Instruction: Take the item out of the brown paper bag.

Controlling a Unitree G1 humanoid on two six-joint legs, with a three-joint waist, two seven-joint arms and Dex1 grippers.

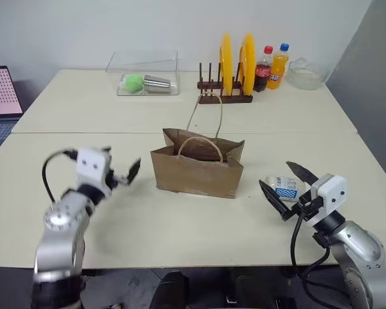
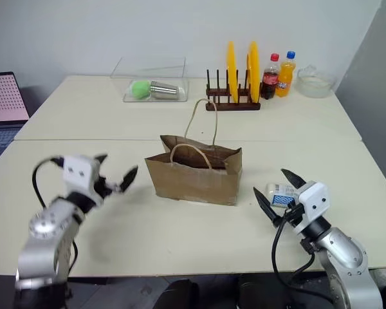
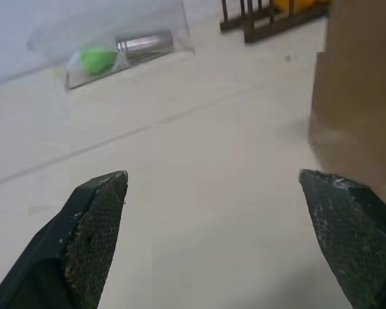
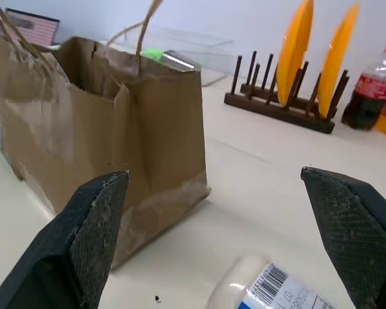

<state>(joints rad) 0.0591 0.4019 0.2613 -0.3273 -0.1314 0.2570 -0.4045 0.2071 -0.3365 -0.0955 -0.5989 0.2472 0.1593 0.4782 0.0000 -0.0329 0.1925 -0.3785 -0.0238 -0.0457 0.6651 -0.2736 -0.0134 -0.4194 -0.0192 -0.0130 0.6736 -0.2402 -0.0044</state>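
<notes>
The brown paper bag [image 1: 196,168] stands upright in the middle of the near table, its mouth open and its loop handles up. The item [image 1: 283,187], a small white bottle with a blue-and-white label, lies on its side on the table to the right of the bag. My right gripper [image 1: 274,174] is open near the item but higher than it, not touching it. In the right wrist view the item [image 4: 270,286] lies low between the fingers, with the bag [image 4: 103,154] beyond. My left gripper [image 1: 122,158] is open and empty, to the left of the bag.
On the far table stand a clear box [image 1: 147,82] holding a green thing and a silver cup, a wooden rack [image 1: 225,96] with two yellow plates, a cola bottle [image 1: 264,69], an orange soda bottle [image 1: 278,65] and a glass bowl [image 1: 305,74]. A laptop [image 1: 0,93] sits at the far left.
</notes>
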